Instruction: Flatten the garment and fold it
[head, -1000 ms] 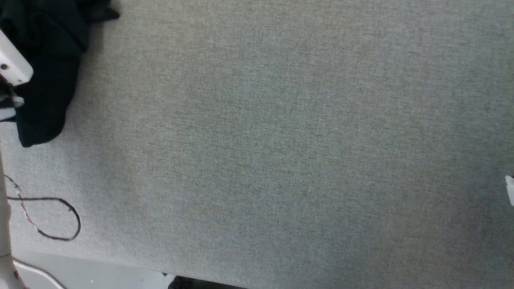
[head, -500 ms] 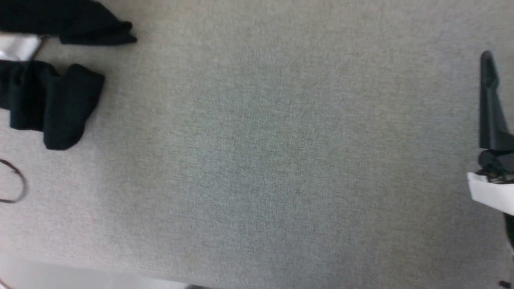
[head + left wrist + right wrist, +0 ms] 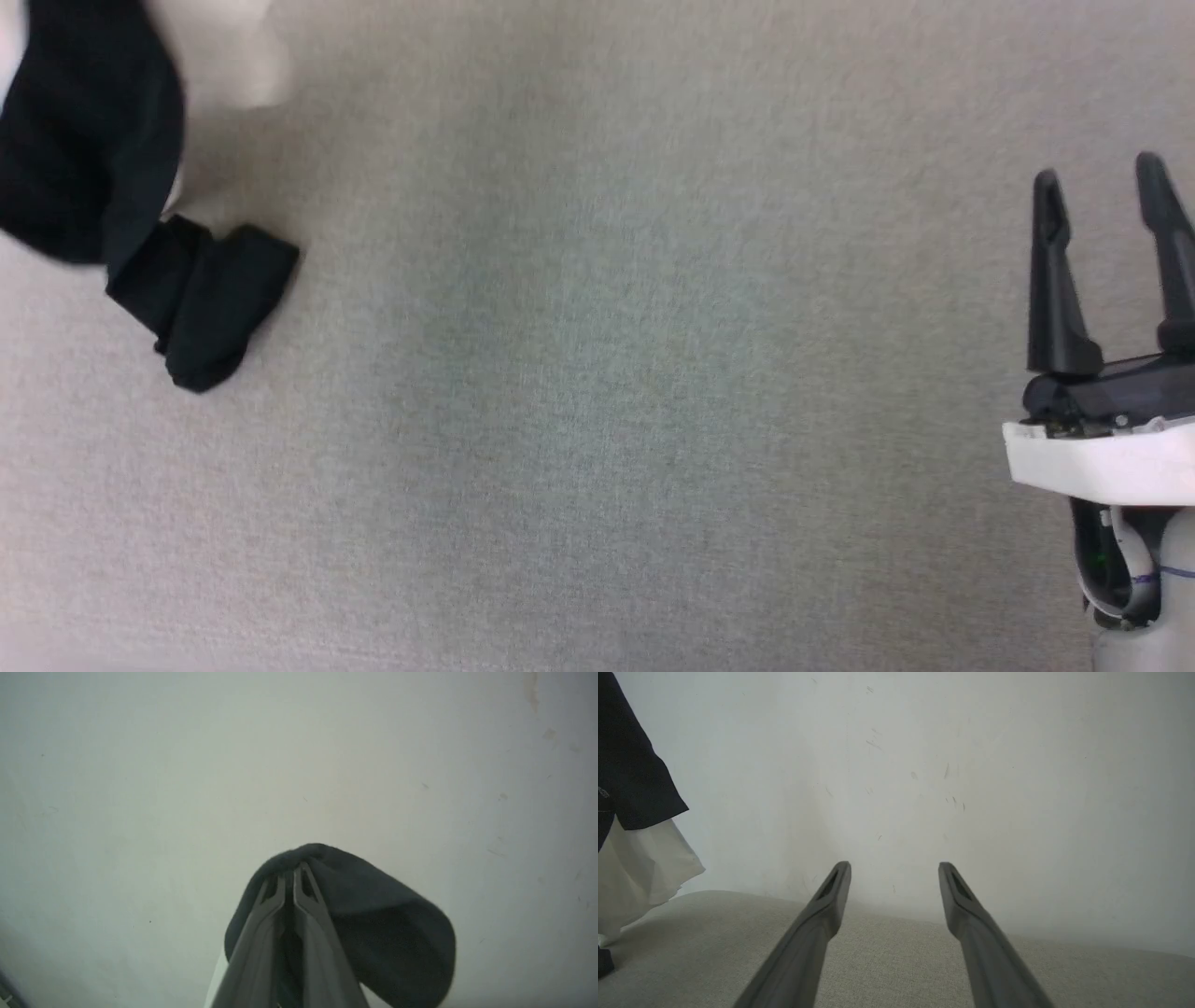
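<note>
Since half a second back, more of the right gripper (image 3: 1098,173) has been brought into view (camera's been swung too). It's kept spread and empty, with bare table (image 3: 597,392) ahead. Well off to its left, the shirt (image 3: 89,140) is dangled from the left gripper (image 3: 293,872), pinched on black cloth, likely for shaking flat.

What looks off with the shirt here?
The garment hangs bunched from the shut left gripper, with one black sleeve crumpled on the table. It is nowhere near flat. The right gripper stands open, apart from it.
</note>
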You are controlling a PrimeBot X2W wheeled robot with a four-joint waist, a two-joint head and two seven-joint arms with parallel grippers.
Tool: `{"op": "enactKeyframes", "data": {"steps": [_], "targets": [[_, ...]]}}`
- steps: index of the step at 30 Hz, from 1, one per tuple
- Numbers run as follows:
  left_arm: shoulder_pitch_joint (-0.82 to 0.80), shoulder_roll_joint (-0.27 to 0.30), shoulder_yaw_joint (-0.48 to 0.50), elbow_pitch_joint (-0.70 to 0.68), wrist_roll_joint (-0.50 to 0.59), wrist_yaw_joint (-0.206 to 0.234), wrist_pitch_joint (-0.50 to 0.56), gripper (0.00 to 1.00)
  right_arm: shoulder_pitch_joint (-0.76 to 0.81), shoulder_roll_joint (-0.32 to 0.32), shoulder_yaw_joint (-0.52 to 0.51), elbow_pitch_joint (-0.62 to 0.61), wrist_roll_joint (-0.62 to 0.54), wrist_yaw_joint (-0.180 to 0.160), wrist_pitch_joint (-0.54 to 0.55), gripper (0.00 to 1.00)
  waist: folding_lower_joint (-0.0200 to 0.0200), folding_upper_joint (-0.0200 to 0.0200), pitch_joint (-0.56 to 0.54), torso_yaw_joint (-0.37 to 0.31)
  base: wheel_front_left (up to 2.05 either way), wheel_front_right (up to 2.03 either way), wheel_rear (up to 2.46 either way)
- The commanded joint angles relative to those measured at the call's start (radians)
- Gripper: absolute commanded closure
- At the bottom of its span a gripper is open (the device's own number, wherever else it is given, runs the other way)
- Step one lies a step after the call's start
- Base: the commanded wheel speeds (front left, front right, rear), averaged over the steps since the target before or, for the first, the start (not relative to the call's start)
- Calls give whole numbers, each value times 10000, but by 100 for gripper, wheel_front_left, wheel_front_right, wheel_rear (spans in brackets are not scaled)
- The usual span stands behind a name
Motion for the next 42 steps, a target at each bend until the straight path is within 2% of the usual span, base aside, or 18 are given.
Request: {"op": "enactKeyframes", "data": {"steps": [1,4,5,11,19,22,25,31,35,38,42], "targets": [[-390,-215,-188,-29,101,-132,-105,100,108,77,3,73,-68,-19,-73,0,2,0,-802,-230,0,0,0],[-1384,-944,-697,144,-16,-258,-232,100,273,262,-167,271,-108,-19,-199,0,2,0,-1254,-331,0,0,0],[-1384,-944,-697,144,-16,-258,-232,100,273,262,-167,271,-108,-19,-199,0,2,0,-1254,-331,0,0,0],[-2422,-2375,-1309,526,-319,-108,-428,100,448,455,-466,453,-137,-19,-341,0,2,0,-1765,-581,0,0,0],[-3069,-4191,-1938,1231,-925,-17,-672,100,586,549,-869,494,-184,-19,-430,0,2,0,-2022,-1128,0,0,0],[-2864,-4676,-2187,1401,-1193,-46,-720,100,667,561,-1161,440,-175,-19,-458,0,2,0,-2020,-1299,0,0,0],[-2246,-4890,-2632,1492,-1287,-161,-788,100,692,566,-1464,319,-128,-19,-478,0,2,0,-1937,-1448,0,0,0],[124,-5204,-3378,1214,-1998,-6,-1450,100,646,568,-1765,94,-103,-19,-448,0,2,0,-1733,-1679,0,0,0],[2171,-5267,-4168,911,-2692,282,-2231,100,610,569,-1711,82,-63,-19,-412,0,2,0,-1578,-1801,0,0,0],[3451,-5274,-5173,832,-3280,559,-2866,100,566,569,-1635,73,-32,-19,-371,0,2,0,-1430,-1863,0,0,0],[4602,-5277,-6507,1592,-3372,995,-3570,100,448,569,-1488,28,3,-19,-325,0,2,0,-1182,-1973,0,0,0]]}}
